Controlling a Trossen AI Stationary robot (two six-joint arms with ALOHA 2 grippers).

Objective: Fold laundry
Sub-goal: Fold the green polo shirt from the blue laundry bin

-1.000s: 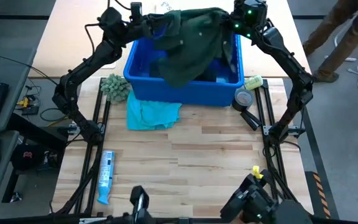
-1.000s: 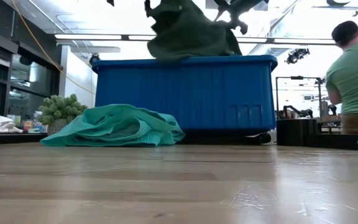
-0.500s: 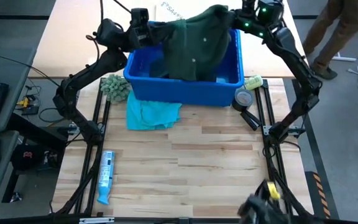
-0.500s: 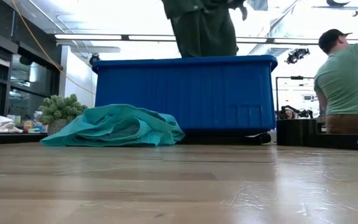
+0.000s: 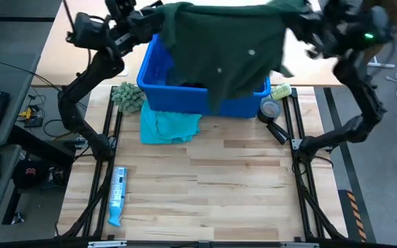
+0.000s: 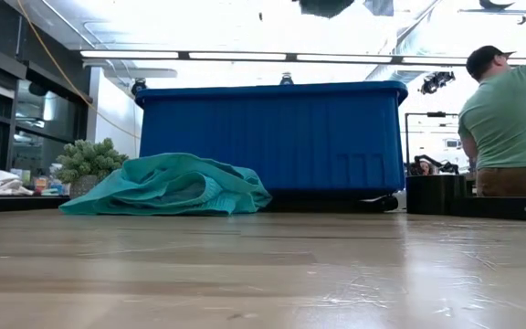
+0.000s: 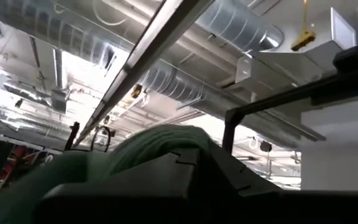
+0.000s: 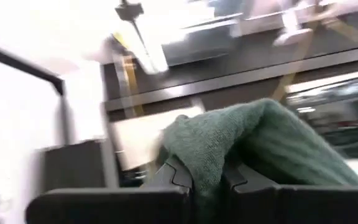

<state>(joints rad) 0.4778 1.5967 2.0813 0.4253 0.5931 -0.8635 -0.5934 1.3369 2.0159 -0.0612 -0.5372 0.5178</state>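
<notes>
A large dark green garment (image 5: 226, 48) hangs spread out high over the blue bin (image 5: 158, 93), between my left gripper (image 5: 156, 15) and my right gripper (image 5: 300, 22), both shut on it. In the low view only its lowest tip (image 6: 325, 6) shows, clear above the bin's rim (image 6: 272, 89). A turquoise garment (image 5: 169, 126) lies crumpled on the table against the bin's near wall. Dark cloth (image 5: 188, 86) remains inside the bin. My left gripper (image 7: 188, 163) holds the green garment by a bunched fold (image 7: 148, 146) at its upper left corner; the cloth drapes over the fingers (image 7: 166, 186), which slant upward. My right gripper (image 8: 219, 182) pinches a bunched fold (image 8: 213, 158) at the garment's upper right corner between its two fingers (image 8: 179, 180). The garment hangs between the two holds, lifted clear.
A small grey-green potted plant sits left of the bin. A yellow-green bottle (image 5: 280, 90) and a tape roll (image 5: 270, 109) lie at the bin's right. A blue-and-white packet (image 5: 118, 193) lies near left. A person (image 6: 510, 119) stands beyond the table's right.
Both grippers have risen steeply and tipped upward, the right one also swinging toward the table's right edge. The green garment, hanging bunched over the bin before, has been lifted clear and spread wide between them; in the low view it has risen almost out of sight.
</notes>
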